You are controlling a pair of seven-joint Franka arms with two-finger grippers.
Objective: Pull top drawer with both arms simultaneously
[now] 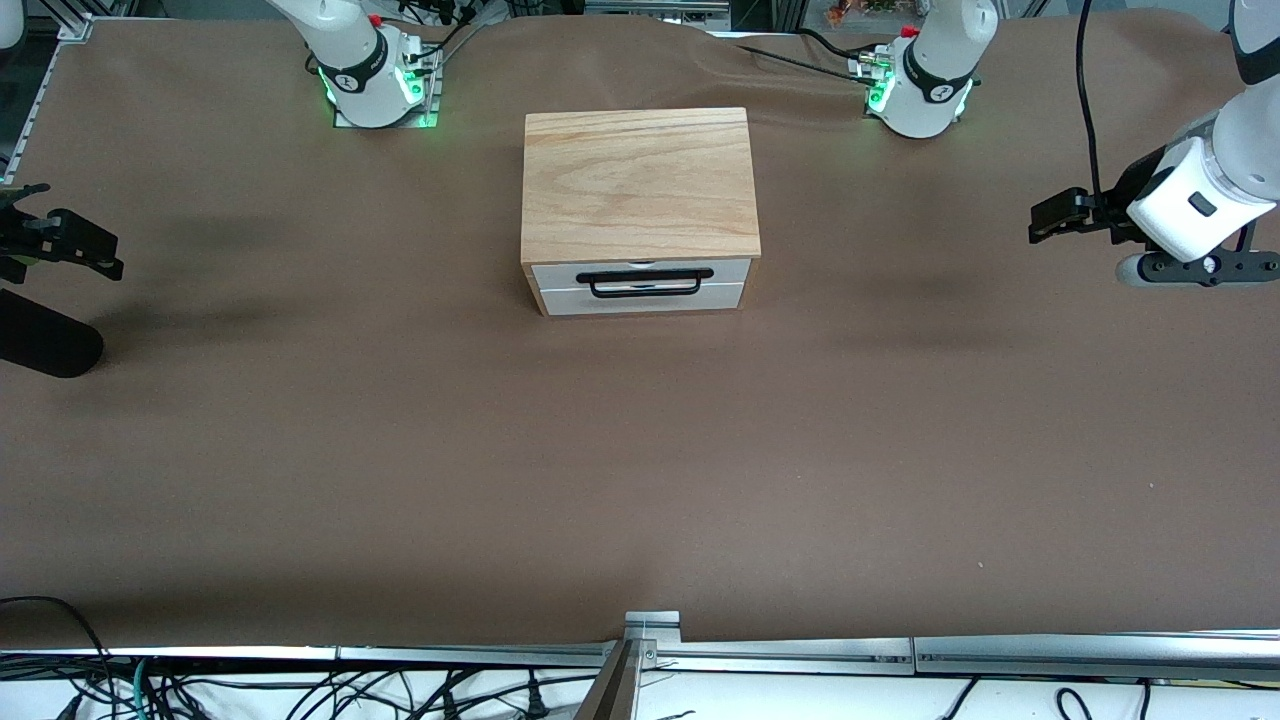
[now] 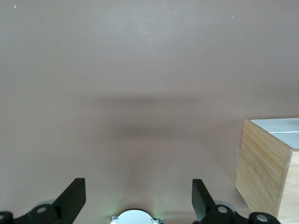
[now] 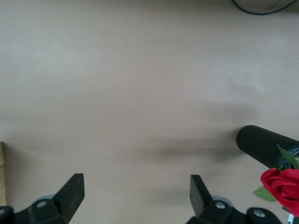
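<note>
The small wooden box (image 1: 638, 180) stands mid-table between the two arm bases. Its top drawer (image 1: 560, 272) is a white front panel that lies flush with the box, and a wide black wire handle (image 1: 645, 293) hangs across it. The other white panel (image 1: 570, 300) lies just below. My left gripper (image 1: 1042, 222) hangs open and empty over bare table toward the left arm's end, well apart from the box. The left wrist view shows its spread fingers (image 2: 74, 196) and one side of the box (image 2: 266, 163). My right gripper (image 1: 90, 245) hangs open and empty over the right arm's end of the table, its fingers (image 3: 72, 193) spread.
A black ribbed cylinder (image 1: 45, 345) lies near the right gripper and also shows in the right wrist view (image 3: 266, 147), beside a red rose (image 3: 282, 184). The arm bases (image 1: 375, 80) (image 1: 925, 85) stand beside the box. A brown cloth (image 1: 640, 470) covers the table.
</note>
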